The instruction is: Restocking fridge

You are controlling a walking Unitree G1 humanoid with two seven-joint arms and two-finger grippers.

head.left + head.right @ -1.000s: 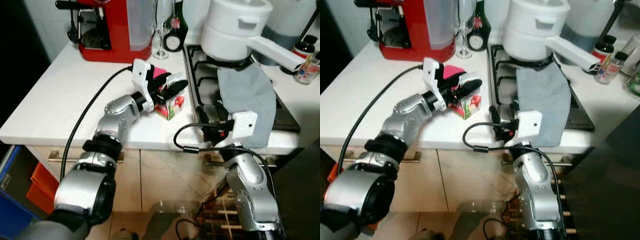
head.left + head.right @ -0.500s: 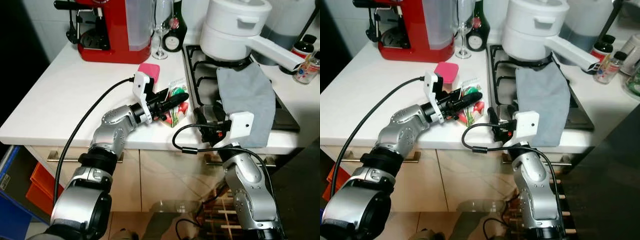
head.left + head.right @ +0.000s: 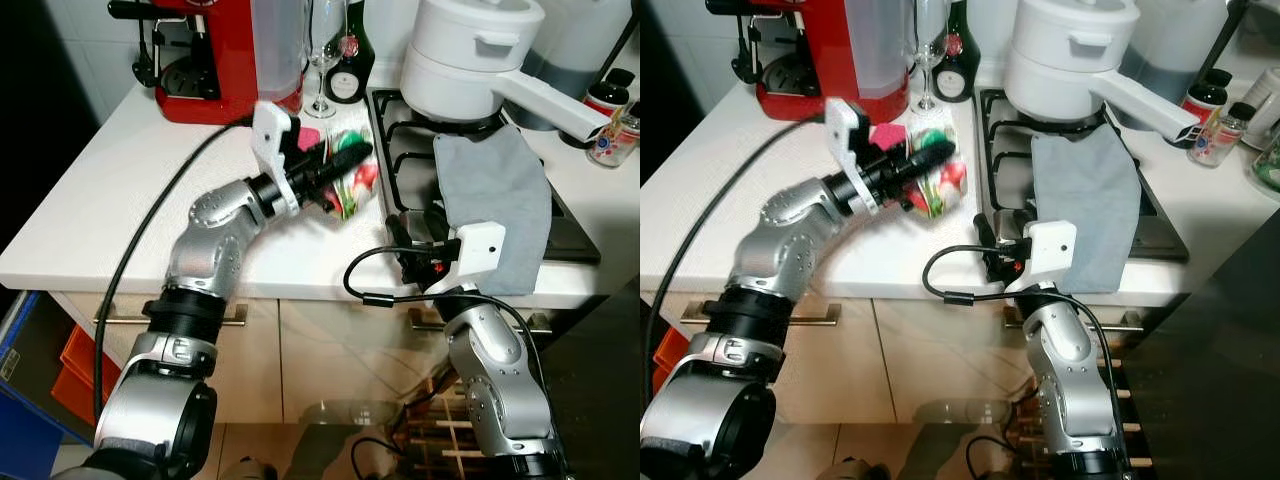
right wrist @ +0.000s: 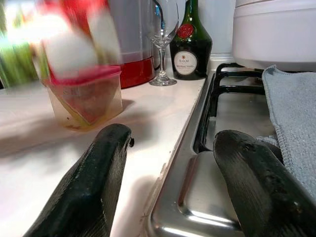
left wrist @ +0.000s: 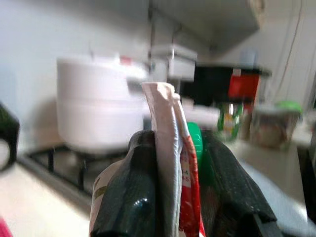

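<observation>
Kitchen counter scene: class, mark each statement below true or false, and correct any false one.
1. The left gripper is shut on a small carton. True.
2. The right gripper holds the grey cloth. False: its fingers are open and hold nothing, near the hob's front edge.
3. A white pot sits on the hob. True.
4. The coffee machine is blue. False: it is red.
5. A pink-lidded tub stands on the worktop. True.

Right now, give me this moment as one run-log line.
left tool: shut on juice carton, lifted off counter | right tool: open, idle at hob edge | pink-lidded tub: on counter
</observation>
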